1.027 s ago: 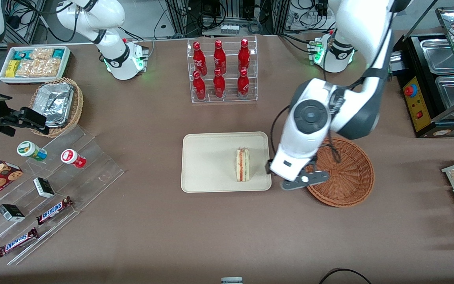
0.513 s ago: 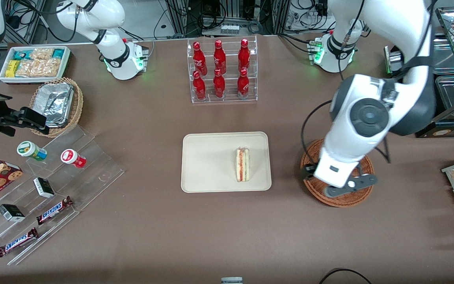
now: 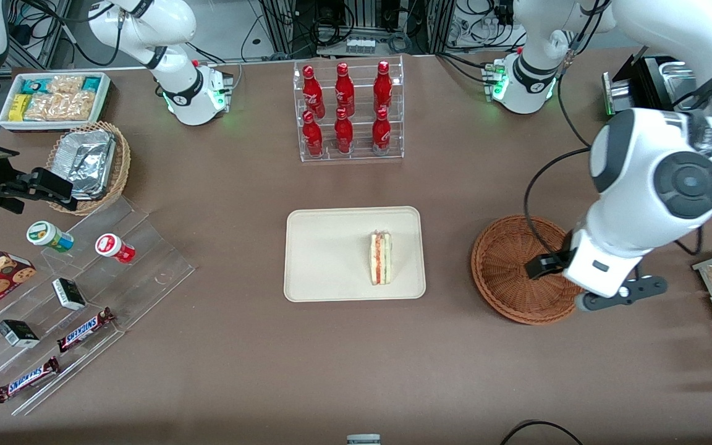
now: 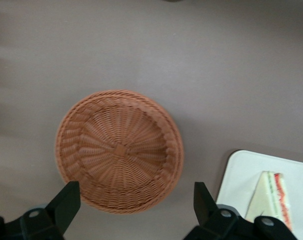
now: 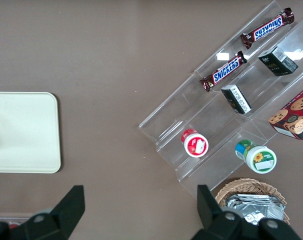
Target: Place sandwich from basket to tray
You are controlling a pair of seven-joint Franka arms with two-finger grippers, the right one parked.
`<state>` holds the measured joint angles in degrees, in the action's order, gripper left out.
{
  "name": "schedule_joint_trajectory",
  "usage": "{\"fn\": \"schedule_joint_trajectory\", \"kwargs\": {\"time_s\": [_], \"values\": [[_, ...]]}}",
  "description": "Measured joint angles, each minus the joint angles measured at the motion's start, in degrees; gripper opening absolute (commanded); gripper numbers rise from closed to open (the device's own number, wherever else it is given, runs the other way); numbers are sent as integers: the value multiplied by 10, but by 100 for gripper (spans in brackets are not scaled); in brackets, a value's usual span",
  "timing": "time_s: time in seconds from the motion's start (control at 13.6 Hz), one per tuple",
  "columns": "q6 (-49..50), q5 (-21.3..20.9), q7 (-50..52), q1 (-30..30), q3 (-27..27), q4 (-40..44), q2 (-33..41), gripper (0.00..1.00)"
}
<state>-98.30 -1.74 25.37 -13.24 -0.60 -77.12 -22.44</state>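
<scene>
Sandwich [image 3: 381, 258]: lies flat on the tray [image 3: 331, 253], in the part of it nearest the basket, filling edge showing red-orange and green; nothing touches it.
Tray: flat on the bench [image 3: 356, 358], in front of the bottle rack [image 3: 348, 111] and nearer the front camera than it; bare apart from the sandwich.
Basket [image 3: 510, 272]: round woven wicker, upright on the bench beside the tray, toward the working arm's end; a strip of bare bench separates the two. The wrist view shows its inside with only the weave.
Hand [image 4: 136, 202]: spread wide, holding nothing; both dark fingers [image 4: 66, 202] stand well apart with the near rim of the basket showing between them. It hangs above the bench, clear of the basket, out at the basket's edge toward the working arm's end, well apart from the sandwich.
Hand in the front view: dark fingers jutting out to the left of the white wrist housing, over the basket's middle.
Bottle rack: clear, holds six red bottles upright in two rows.
</scene>
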Motion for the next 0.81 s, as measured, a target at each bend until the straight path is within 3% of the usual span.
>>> {"fn": "schedule_joint_trajectory", "kwargs": {"time_s": [0.81], "values": [[114,5,-131,84,1,-9,85,100]]}}
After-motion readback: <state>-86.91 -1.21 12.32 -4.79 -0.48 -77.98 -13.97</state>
